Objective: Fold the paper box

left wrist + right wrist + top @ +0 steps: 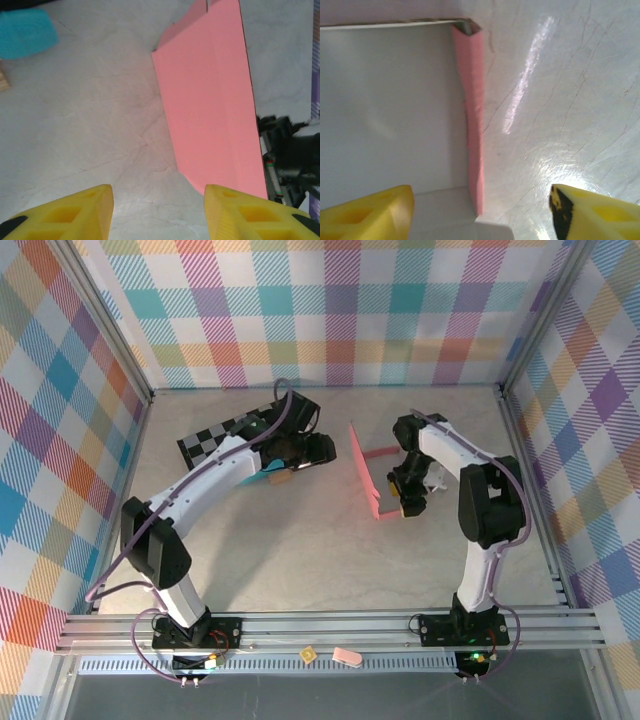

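Yellow fingers (85, 210) of the left gripper (157, 200) are spread wide and hold nothing, facing the paper box (210, 110). It sits right of the tabletop's (300, 560) middle, one pink wall raised. The right gripper (481, 195) is likewise spread, with a pink side wall between its fingers.

I see a pale, marbled tabletop (300, 550). The pink paper box (365, 475) stands on it just off centre at two o'clock, one panel upright. The checkered board (213, 443) lies at ten o'clock, with a teal bar (268, 477) near it.
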Motion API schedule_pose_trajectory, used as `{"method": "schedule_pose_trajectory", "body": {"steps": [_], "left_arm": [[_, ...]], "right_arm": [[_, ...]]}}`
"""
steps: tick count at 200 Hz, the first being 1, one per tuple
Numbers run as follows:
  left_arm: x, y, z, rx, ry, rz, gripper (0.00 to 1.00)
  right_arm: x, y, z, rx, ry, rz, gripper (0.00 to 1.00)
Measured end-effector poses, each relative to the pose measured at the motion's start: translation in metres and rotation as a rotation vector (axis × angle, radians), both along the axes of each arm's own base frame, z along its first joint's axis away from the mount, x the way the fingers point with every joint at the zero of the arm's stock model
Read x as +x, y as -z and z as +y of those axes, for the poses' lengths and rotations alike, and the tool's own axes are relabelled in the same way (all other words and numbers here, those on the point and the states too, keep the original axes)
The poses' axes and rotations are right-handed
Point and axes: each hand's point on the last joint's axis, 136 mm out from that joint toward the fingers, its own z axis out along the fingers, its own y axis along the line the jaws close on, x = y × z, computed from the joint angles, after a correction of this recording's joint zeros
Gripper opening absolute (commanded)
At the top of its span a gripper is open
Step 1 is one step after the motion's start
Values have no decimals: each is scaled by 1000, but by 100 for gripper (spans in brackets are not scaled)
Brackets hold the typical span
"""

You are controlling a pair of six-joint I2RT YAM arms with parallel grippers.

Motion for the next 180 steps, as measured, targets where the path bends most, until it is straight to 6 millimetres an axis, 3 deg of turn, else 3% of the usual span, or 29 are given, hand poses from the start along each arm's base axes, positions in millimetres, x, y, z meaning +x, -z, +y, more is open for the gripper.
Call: {"method": "schedule_pose_trajectory", "body": {"steps": [19, 60, 79, 101, 136, 155, 180], "left_arm": [[0, -4, -14, -1, 27, 8, 51], [-4, -18, -41, 12, 94, 0, 51], [-6, -20, -58, 27, 132, -5, 51], [-4, -16, -77, 50, 171, -9, 51], [8, -5, -103, 105, 212, -36, 50], [13, 5, -105, 168, 219, -53, 48], [15, 18, -96, 267, 219, -60, 45]], "right_arm": [[20, -26, -6, -16, -44, -105, 79], [76, -109, -42, -47, -226, -477, 77], [89, -131, -57, -67, -330, -581, 73], [93, -130, -66, -83, -447, -603, 69], [81, -101, -57, -35, -590, -561, 66], [73, -90, -54, -9, -632, -534, 65], [74, -91, -51, 4, -661, -548, 64]]}}
